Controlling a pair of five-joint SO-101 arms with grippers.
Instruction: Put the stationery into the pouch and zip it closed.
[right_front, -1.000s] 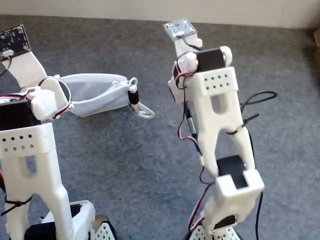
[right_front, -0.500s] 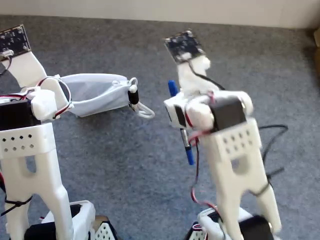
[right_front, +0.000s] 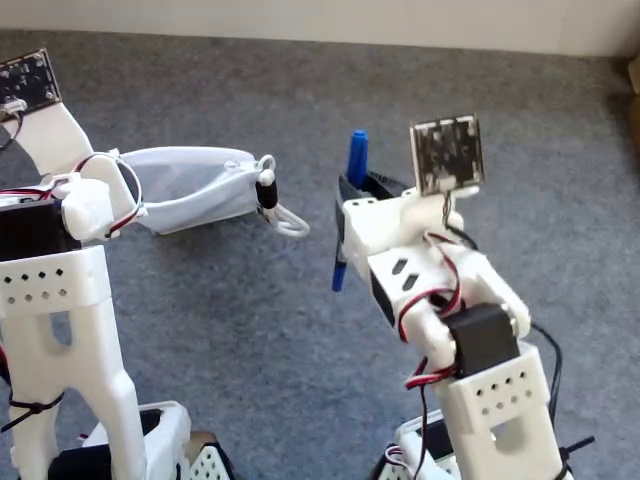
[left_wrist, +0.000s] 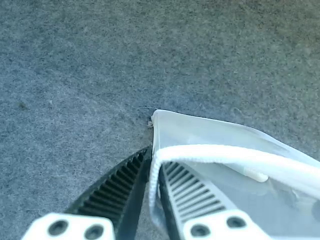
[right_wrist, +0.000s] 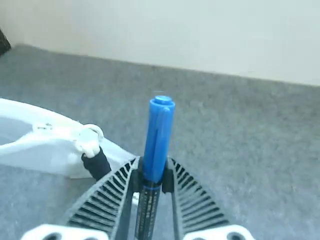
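A white translucent pouch (right_front: 195, 190) hangs over the grey carpet at the left, its mouth facing right with a black-and-white zip pull (right_front: 266, 189) at the end. My left gripper (left_wrist: 154, 165) is shut on the pouch's (left_wrist: 235, 165) left edge. My right gripper (right_wrist: 152, 180) is shut on a blue pen (right_wrist: 157, 135), held up off the carpet and tilted, cap up. From above, the blue pen (right_front: 348, 205) hangs right of the pouch mouth, apart from it. The pouch end (right_wrist: 55, 145) and zip pull (right_wrist: 92, 150) lie left of the pen.
A white loop (right_front: 290, 222) of cord hangs by the zip pull. A pale wall (right_wrist: 190, 35) runs along the carpet's far edge. Open carpet (right_front: 250, 330) lies between the two arms.
My right arm has lifted and swung back toward the front, raising the blue pen higher and tilting it cap up. The left arm and pouch have not moved.
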